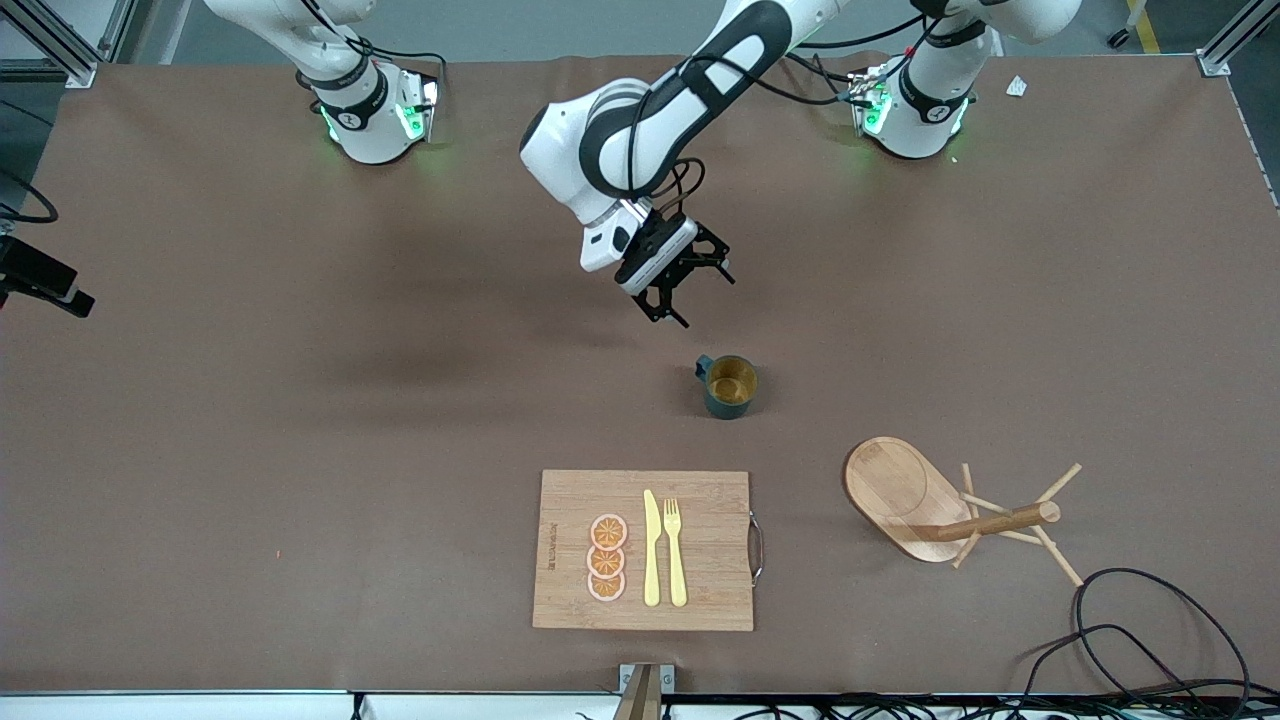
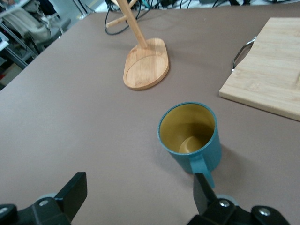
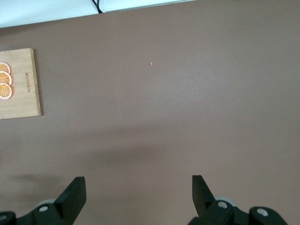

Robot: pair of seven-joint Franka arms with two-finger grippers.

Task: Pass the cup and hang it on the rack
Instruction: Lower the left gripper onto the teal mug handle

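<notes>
Your left hand (image 1: 690,283) hangs wide open just short of the upright cup (image 1: 729,386) on the counter; it looks light, rigid and smooth, so pinch across its rim, leaving the handle free.

Brown table (image 1: 300,450) carries cup (image 1: 730,386), rack (image 1: 940,505), cutting board (image 1: 700,590).

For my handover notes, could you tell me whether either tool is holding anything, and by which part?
Nothing is held. The left tool hangs open above the cup; the right tool is open too.
</notes>
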